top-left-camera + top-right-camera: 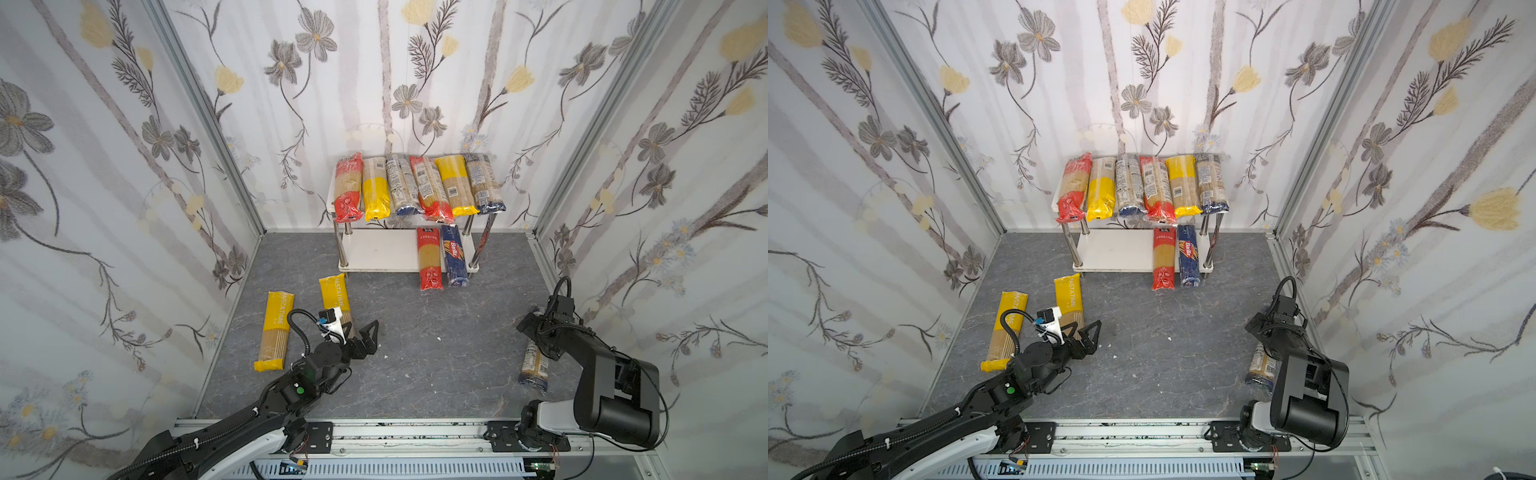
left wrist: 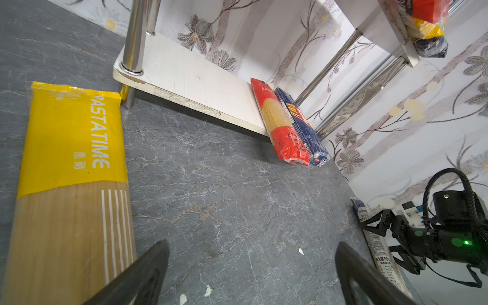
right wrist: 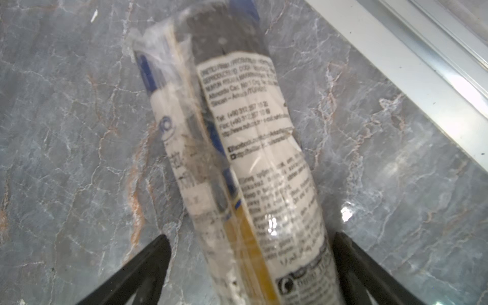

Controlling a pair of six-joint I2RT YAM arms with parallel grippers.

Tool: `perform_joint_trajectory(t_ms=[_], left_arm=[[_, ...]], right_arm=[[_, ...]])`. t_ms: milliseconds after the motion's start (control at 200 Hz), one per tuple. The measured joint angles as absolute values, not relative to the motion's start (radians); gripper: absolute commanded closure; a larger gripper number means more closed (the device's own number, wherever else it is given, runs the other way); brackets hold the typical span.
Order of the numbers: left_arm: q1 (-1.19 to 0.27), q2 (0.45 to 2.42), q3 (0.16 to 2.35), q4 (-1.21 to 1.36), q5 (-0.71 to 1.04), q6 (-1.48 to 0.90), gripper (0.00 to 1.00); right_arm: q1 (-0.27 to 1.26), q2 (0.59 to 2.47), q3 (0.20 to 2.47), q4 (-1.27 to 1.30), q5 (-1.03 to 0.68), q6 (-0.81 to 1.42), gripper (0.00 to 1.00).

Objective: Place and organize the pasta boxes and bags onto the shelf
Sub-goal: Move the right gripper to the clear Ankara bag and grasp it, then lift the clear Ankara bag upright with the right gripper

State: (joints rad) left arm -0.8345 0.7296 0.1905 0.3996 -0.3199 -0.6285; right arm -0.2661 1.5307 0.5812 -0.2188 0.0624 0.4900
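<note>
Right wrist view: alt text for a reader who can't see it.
A clear spaghetti bag with a dark blue end and a white printed label lies on the grey marbled floor, between the open fingers of the right hand. A metal rail edges the floor.

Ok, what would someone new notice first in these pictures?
Six spaghetti packs line the top of the shelf at the back wall, with a red pack and a Barilla box poking off its lower board. Two yellow packs lie on the floor by the open left gripper, and the right gripper straddles a blue-ended pack.
</note>
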Motion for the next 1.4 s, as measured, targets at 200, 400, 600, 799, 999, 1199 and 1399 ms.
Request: perform_joint_trajectory(t_ms=[200,400,600,799,999,1199,1399], left_arm=[[-0.833,0.677,0.171,0.399,-0.317,-0.629,0.0],[-0.833,0.61,0.158,0.392,-0.312,-0.632,0.0],[-0.833,0.58,0.147,0.38,-0.31,-0.636,0.0],[-0.833,0.556,0.142,0.375,-0.284,-0.642,0.0],[-0.833,0.505,0.115,0.341,-0.259,-0.666,0.0],[-0.833,0.492,0.082,0.32,-0.238,-0.687,0.0],[-0.833,0.509,0.082,0.318,-0.189,-0.696,0.0]], right_arm=[[-0.106,1.545,0.603,-0.217,0.03,0.54,0.4],[0.012,1.618,0.653,-0.208,0.081,0.586,0.38],[0.16,1.641,0.699,-0.25,0.156,0.624,0.08],[0.286,1.568,0.68,-0.323,0.255,0.682,0.0],[0.426,1.425,0.619,-0.377,0.32,0.775,0.0],[0.612,1.348,0.556,-0.419,0.409,0.931,0.0],[0.751,1.297,0.494,-0.487,0.515,1.121,0.02]])
